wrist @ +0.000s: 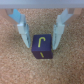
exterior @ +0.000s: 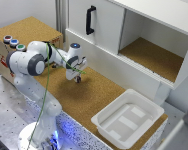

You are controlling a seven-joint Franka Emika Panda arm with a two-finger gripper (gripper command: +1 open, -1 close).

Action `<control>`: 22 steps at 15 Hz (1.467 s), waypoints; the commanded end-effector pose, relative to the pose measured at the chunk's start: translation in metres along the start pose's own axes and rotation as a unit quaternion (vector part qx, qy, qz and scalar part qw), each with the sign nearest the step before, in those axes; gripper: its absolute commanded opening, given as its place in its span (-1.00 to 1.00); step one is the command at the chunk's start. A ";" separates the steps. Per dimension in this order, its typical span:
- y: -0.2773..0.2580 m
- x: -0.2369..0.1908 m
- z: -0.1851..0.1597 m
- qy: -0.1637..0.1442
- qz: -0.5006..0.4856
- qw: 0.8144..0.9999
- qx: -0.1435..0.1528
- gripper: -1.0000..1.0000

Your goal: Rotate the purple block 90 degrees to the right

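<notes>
The gripper [wrist: 40, 34] hangs low over the cork-covered tabletop [exterior: 96, 95], its two pale fingers [wrist: 22, 31] partly open with the purple block [wrist: 41, 47] lying on the cork just beyond their tips, roughly centred on the gap between them. The fingers hold nothing; whether either tip touches the block cannot be told, but it looks free. The block shows a yellow hook-shaped mark on its top face, and it sits slightly askew to the line of the fingers. In the exterior view the block itself shows just beneath the gripper [exterior: 76, 76], which stands near the middle of the cork surface, towards the far edge by the white cabinet [exterior: 106, 25]. Judging by this, the turning has not begun: the approach and lining-up appear done, while closing on the block, twisting it a quarter turn to the right and letting go all remain. The white bin [exterior: 101, 122] at the near right of the table looks empty, well apart from the gripper. The open cabinet compartment [exterior: 151, 55] at the far right also shows only its cork floor. Three round coloured buttons [exterior: 14, 42] sit on the box at the far left.
</notes>
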State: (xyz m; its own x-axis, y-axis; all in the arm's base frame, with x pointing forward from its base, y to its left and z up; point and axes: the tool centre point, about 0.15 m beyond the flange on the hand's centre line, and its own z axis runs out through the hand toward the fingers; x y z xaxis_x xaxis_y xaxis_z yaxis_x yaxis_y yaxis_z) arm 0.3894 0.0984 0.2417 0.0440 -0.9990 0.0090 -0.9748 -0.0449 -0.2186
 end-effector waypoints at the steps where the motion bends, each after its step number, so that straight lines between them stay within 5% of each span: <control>1: 0.014 -0.031 -0.032 -0.018 -0.072 0.997 0.029 1.00; 4: 0.008 -0.034 -0.054 -0.046 -0.174 0.984 0.013 1.00; 6: 0.003 -0.032 -0.071 -0.076 -0.273 0.958 -0.035 1.00; 9: 0.012 -0.035 -0.069 -0.108 -0.400 0.904 -0.105 1.00; 11: 0.016 -0.047 -0.053 -0.094 -0.521 0.820 -0.219 1.00; 14: 0.036 -0.040 -0.022 -0.120 -0.637 0.742 -0.168 1.00; 15: 0.042 -0.032 -0.011 -0.135 -0.667 0.722 -0.123 1.00; 17: 0.042 -0.030 0.007 -0.119 -0.726 0.671 -0.091 1.00; 20: 0.031 -0.017 0.029 -0.124 -0.748 0.649 -0.060 1.00; 22: 0.017 -0.001 0.023 -0.110 -0.746 0.656 -0.040 1.00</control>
State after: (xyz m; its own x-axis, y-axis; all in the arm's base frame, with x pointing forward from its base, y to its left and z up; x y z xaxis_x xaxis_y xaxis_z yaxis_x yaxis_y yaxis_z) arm 0.3554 0.1252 0.2335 0.9924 0.1013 -0.0702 0.0974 -0.9937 -0.0563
